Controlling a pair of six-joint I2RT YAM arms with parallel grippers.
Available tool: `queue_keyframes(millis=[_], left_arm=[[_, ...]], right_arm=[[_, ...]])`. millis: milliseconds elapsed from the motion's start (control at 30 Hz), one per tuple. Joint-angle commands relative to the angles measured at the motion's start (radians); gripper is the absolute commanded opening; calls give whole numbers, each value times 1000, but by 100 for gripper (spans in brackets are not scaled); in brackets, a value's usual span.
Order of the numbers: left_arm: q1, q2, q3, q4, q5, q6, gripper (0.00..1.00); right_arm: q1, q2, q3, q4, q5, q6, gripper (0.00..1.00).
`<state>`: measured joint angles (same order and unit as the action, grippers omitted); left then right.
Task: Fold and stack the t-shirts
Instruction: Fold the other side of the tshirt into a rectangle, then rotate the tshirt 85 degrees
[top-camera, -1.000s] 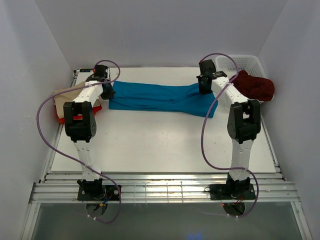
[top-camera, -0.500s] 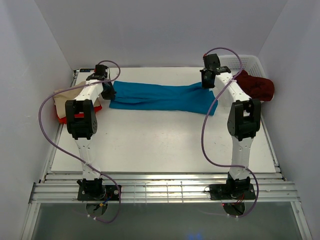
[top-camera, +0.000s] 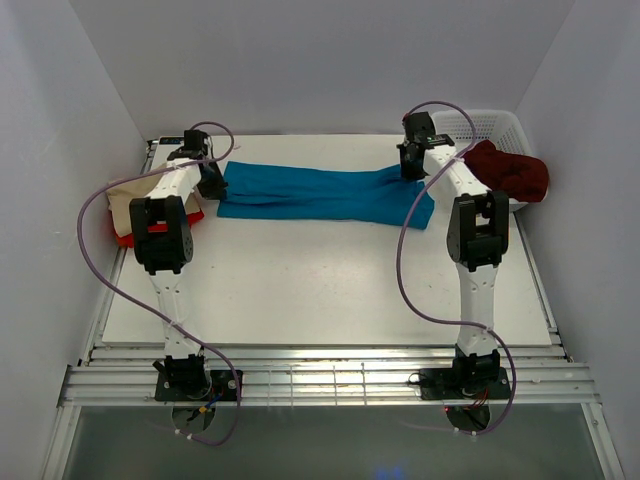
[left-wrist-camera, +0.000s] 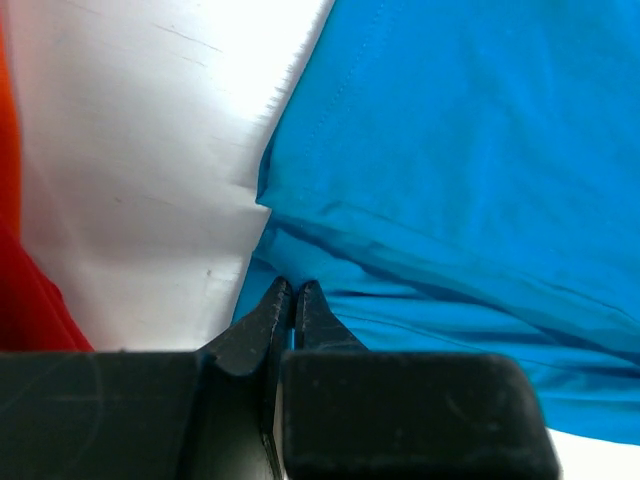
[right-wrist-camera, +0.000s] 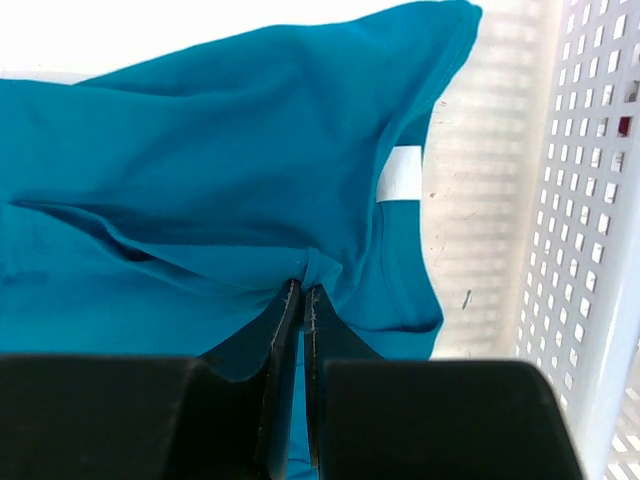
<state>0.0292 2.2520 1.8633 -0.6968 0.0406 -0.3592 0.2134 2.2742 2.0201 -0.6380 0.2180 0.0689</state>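
The teal blue t-shirt (top-camera: 320, 194) lies stretched in a long band across the far part of the table. My left gripper (top-camera: 213, 181) is shut on its left end; the left wrist view shows the cloth (left-wrist-camera: 470, 180) pinched between the tips (left-wrist-camera: 292, 292). My right gripper (top-camera: 412, 166) is shut on its right end; the right wrist view shows the cloth (right-wrist-camera: 230, 170) bunched at the tips (right-wrist-camera: 302, 290). The dark maroon t-shirt (top-camera: 510, 170) hangs over the basket rim. The beige t-shirt (top-camera: 125, 196) lies on the bright red one (top-camera: 130, 238) at the left edge.
The white lattice basket (top-camera: 488, 126) stands at the far right corner, and its wall (right-wrist-camera: 590, 200) shows close beside the right gripper. White walls enclose the table (top-camera: 320, 290) on three sides. The red cloth (left-wrist-camera: 25, 290) shows at the left of the left wrist view.
The right gripper has moved slightly toward the far side with the teal shirt's end, also turning. The shirt's band has shifted slightly farther back.
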Motion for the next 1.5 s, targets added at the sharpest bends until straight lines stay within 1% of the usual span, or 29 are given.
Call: queue_keyframes(millis=[0,67,133,167,200,233,267,300,333,367,400,433,567,633,700,733,767,800,833,900,933,967,1033,1067,1133,1167,1367,1467], left_arm=[[17,-17,63,3,24,2,11],[24,-3,82,-6,28,-1,13],[34,4,100,-4,27,-17,17],[35,4,105,0,28,-20,23],[35,4,109,11,27,-23,27],[35,1,120,38,22,-24,32],[35,-12,123,58,15,-27,38],[35,-22,128,80,-4,-30,39],[35,-35,131,129,-19,-37,40],[35,-64,129,158,-25,-40,42],[35,-78,132,181,-74,-43,48],[35,-88,152,207,-83,-43,49],[31,-111,185,212,-79,-50,50],[9,-146,146,238,-80,-55,50],[-12,-190,16,292,-87,-55,48],[-68,-240,-39,371,-78,-49,45],[-90,-259,-138,413,-74,-35,43],[-113,-273,-176,445,-80,-27,40],[-158,-284,-203,492,-93,-20,32],[-189,-266,-220,500,-94,-9,20],[-202,-225,-210,475,-91,-15,12],[-204,-201,-195,453,-76,-21,0],[-204,-154,-145,381,-74,-38,0],[-204,-116,-133,360,-80,-35,0],[-203,-89,-119,309,-94,-34,0],[-203,-75,-122,295,-111,-35,0],[-203,-71,-188,272,-133,-43,0],[-204,-52,-207,254,-136,-46,0]], right_arm=[[-11,8,63,15,14,-18,8],[-19,18,77,15,18,-18,8],[-23,30,81,24,27,-21,8],[-23,31,78,32,35,-24,8],[-23,33,75,50,53,-27,8],[-25,33,74,58,60,-34,10],[-26,34,75,64,67,-37,20],[-26,36,80,70,78,-38,26],[-31,34,84,73,84,-41,37],[-32,34,92,75,87,-41,52],[-34,31,92,75,93,-44,54],[-34,27,92,78,96,-49,58],[-34,-8,46,109,115,-55,59],[-34,-51,-12,132,109,-54,59],[-32,-105,-61,185,63,-52,59],[-31,-122,-101,202,41,-52,58],[-31,-145,-113,216,0,-50,58],[-31,-151,-121,218,-17,-47,57],[-31,-154,-124,213,-29,-44,55],[-29,-144,-112,181,-60,-37,51],[-29,-134,-91,163,-60,-32,37],[-29,-115,-77,141,-69,-29,26],[-29,-99,-58,74,-80,-11,8],[-29,-101,-73,61,-110,-6,8],[-26,-119,-118,58,-130,17,8],[-23,-142,-176,64,-144,22,8],[-5,-188,-322,75,-187,51,8],[3,-186,-389,80,-171,63,8]])
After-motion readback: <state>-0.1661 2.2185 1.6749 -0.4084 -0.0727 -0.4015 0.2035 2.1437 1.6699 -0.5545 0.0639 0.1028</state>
